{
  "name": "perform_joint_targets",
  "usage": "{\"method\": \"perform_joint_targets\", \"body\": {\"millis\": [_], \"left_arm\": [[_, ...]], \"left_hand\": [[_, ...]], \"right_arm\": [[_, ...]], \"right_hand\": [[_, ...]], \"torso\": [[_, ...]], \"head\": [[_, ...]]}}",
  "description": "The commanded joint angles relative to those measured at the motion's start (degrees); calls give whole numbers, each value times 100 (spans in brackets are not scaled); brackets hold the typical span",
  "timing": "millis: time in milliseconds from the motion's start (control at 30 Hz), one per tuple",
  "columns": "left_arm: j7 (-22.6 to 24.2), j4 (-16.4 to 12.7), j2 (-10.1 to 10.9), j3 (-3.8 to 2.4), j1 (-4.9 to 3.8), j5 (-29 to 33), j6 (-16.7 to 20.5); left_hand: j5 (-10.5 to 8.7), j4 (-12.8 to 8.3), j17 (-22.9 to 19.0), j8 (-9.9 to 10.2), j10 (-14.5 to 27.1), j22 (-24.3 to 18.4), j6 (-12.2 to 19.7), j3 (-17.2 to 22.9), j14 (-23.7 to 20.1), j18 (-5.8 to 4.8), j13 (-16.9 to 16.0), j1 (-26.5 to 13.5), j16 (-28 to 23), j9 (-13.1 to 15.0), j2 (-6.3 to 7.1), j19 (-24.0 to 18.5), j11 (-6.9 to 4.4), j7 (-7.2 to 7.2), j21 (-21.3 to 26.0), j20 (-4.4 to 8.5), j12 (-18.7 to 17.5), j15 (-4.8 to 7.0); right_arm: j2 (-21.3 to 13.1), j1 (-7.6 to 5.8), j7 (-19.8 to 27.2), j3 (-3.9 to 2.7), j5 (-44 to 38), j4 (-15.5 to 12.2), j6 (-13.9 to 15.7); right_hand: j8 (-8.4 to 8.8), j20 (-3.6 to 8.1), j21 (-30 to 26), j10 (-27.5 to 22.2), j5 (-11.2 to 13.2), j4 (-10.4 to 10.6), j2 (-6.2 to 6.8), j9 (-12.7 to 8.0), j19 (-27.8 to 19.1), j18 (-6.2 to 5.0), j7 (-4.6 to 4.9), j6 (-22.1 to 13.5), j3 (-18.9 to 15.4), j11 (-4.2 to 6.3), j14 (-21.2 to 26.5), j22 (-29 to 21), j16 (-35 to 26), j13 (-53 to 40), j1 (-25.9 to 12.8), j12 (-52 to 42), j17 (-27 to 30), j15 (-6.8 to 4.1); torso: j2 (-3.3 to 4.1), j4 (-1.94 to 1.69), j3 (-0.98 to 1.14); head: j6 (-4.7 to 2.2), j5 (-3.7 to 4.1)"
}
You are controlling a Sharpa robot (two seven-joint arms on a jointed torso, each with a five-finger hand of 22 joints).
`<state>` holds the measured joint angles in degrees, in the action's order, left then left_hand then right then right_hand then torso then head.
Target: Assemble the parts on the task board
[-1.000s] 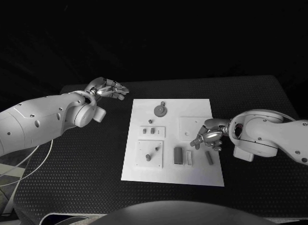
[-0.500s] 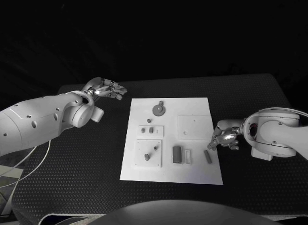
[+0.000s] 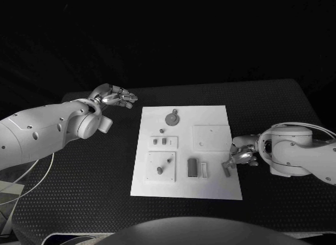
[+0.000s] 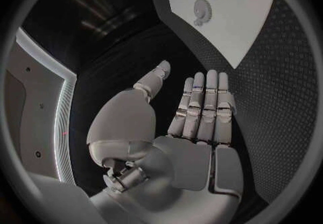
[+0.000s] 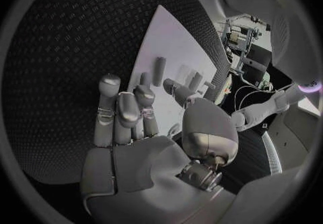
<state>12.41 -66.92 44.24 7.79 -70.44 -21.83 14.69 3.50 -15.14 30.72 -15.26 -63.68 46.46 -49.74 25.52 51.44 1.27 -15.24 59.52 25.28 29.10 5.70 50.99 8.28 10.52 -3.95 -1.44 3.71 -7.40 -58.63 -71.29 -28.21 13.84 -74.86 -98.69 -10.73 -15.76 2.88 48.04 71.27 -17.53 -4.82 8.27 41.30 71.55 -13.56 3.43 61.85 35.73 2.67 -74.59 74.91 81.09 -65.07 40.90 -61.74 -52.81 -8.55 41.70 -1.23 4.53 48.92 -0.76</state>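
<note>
in the head view the white task board [image 3: 186, 153] is lying in the middle of the frame on the black worktop [image 3: 101, 173], with grey parts on it: a round disc [image 3: 172, 119] near its upper edge, two small pegs [image 3: 164, 141] on a raised plate left of centre, a dark block [image 3: 192, 167] lower down, and a short rod [image 3: 227, 170] close to the board's right edge. the left hand [image 3: 115, 96] is hovering at the upper left of the frame, off the board's upper left corner, fingers loosely spread and holding nothing. the right hand [image 3: 240, 153] is sitting at the board's right edge, centre right of the frame, fingers curled just above the rod; whether it is touching the rod i cannot tell. in the left wrist view the left hand [image 4: 188, 116] is lying flat and wide, fingers straight side by side with the thumb apart, nothing in it, and the board [image 4: 236, 14] with the disc [image 4: 201, 8] is showing at the upper right. in the right wrist view the right hand [image 5: 134, 121] is half bent over the board [image 5: 175, 51], palm bare, with the rod [image 5: 159, 71] lying just beyond the fingertips [image 5: 110, 82].
</note>
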Motion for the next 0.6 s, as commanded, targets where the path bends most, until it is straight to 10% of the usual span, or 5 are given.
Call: {"method": "perform_joint_targets", "body": {"millis": [33,600], "left_arm": [[43,-14,3,-2,-3,24,-71],[34,-22,20,-2,-3,24,-97]], "left_hand": [[-27,33,6,-27,15,-10,30,8,41,61,10,-45,-37,-9,0,23,-8,-15,-11,-21,30,5],[-27,38,14,-29,15,-12,32,7,42,61,11,-50,-43,-11,-2,23,-9,-15,-11,-21,30,6]], "right_arm": [[71,76,-51,2,-467,60,-87],[385,396,-231,1,-946,152,-201]], "right_hand": [[30,-15,-18,35,-15,116,131,10,-13,-144,10,66,49,12,17,104,-19,11,-11,13,12,-17],[45,3,-9,39,-2,580,443,51,6,-144,6,67,215,16,20,110,-5,16,46,9,41,-22]], "torso": [[3,-8,-2],[2,-5,-9]], "head": [[15,-6],[60,-30]]}}
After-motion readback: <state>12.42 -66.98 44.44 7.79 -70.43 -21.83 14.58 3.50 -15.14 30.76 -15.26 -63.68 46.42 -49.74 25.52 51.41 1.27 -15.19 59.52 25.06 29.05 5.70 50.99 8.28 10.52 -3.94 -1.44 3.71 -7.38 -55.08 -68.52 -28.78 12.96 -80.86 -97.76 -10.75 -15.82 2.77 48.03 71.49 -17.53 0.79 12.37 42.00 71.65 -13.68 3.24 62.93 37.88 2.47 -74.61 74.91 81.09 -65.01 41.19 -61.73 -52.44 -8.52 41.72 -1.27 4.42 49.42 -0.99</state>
